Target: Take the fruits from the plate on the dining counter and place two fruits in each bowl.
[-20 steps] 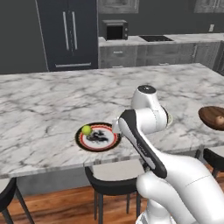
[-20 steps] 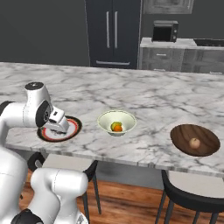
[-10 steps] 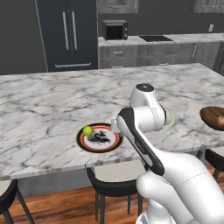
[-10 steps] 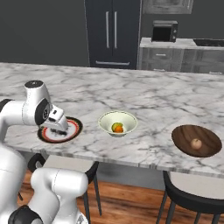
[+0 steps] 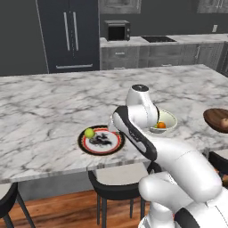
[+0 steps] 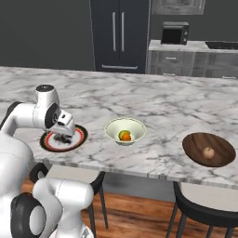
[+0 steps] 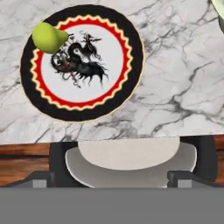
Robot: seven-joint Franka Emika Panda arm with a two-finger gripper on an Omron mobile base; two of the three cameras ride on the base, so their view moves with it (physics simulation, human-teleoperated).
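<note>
The plate [image 7: 83, 94] with its black rim lies on the marble dining counter [image 5: 53, 102], close to the front edge. One yellow-green fruit [image 7: 49, 37] rests on the plate's rim [image 5: 90, 132]. My gripper [image 6: 62, 135] hangs just above the plate [image 6: 69, 142], open and holding nothing; in the left base view my own arm hides it. The cream bowl [image 6: 124, 126] holds a green fruit [image 6: 122, 134] and the orange fruit [image 6: 127, 137] [image 5: 161, 125]. The tan-brown fruit [image 6: 209, 152] lies in the dark wooden bowl [image 6: 208, 144].
A black stool with a pale seat [image 7: 127, 159] stands under the counter edge right below the plate. More stools [image 6: 204, 204] stand along the front. Behind the counter are dark cabinets, a fridge [image 5: 69, 35] and a microwave [image 5: 116, 30].
My arm has shifted only slightly above the plate. The fruits, the plate and both bowls lie where they were.
</note>
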